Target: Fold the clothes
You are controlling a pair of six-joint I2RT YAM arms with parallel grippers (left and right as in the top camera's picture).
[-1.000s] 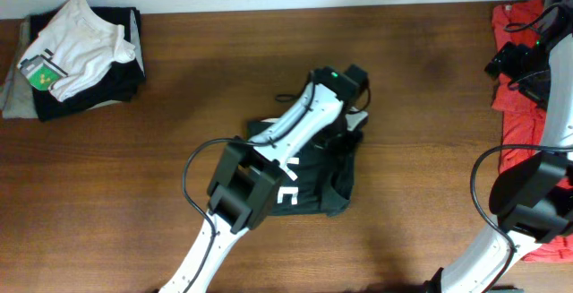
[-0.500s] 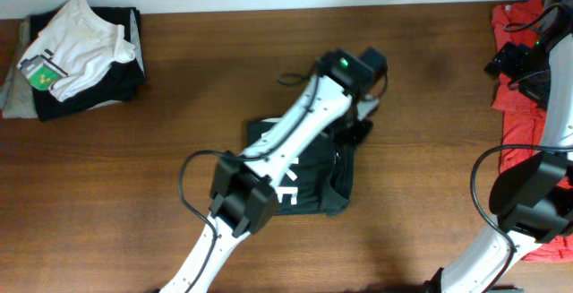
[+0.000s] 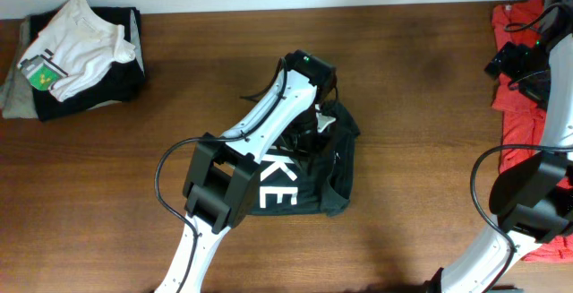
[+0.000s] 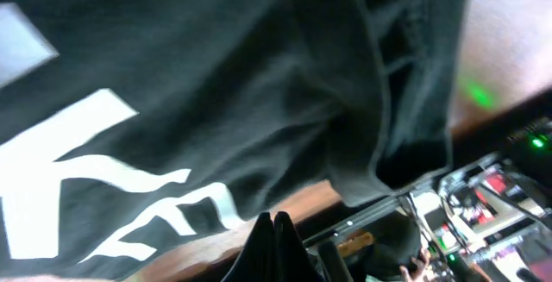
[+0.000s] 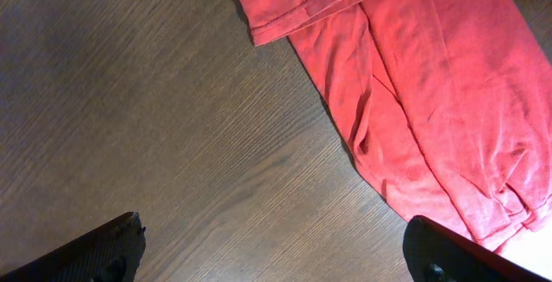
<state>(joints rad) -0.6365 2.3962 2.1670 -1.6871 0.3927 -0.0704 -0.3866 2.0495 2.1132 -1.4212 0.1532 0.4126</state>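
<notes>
Table: I've got the brown wooden table (image 3: 430, 132) filling the overhead view, and everything sits on it.
Black T-shirt: the black T-shirt (image 3: 333, 172) lies near the middle of the table, partly folded, its upper right part bunched up under my left arm. The left wrist view is almost all its dark cloth (image 4: 216, 75).
Red T-shirt: the red T-shirt (image 3: 515, 127) is spread at the far right edge, well apart from the black one, with a sleeve hem showing in the right wrist view (image 5: 431, 84).
Folded stack: a folded stack (image 3: 76, 56) sits at the top left corner, with a white garment on top.
Left arm: the left arm (image 3: 269, 123) reaches up across the black T-shirt.
Right arm: the right arm (image 3: 528, 194) stands over the red T-shirt's side.
Left tool: the left tool (image 4: 274, 230) is pressed together above the black cloth. I cannot tell whether any fabric is caught in it.
Right tool: the right tool (image 5: 272, 224) is spread wide and empty, over bare wood just beside the red T-shirt.
Lettering: the white lettering (image 3: 277, 190) reads "KE" beside my arm.
</notes>
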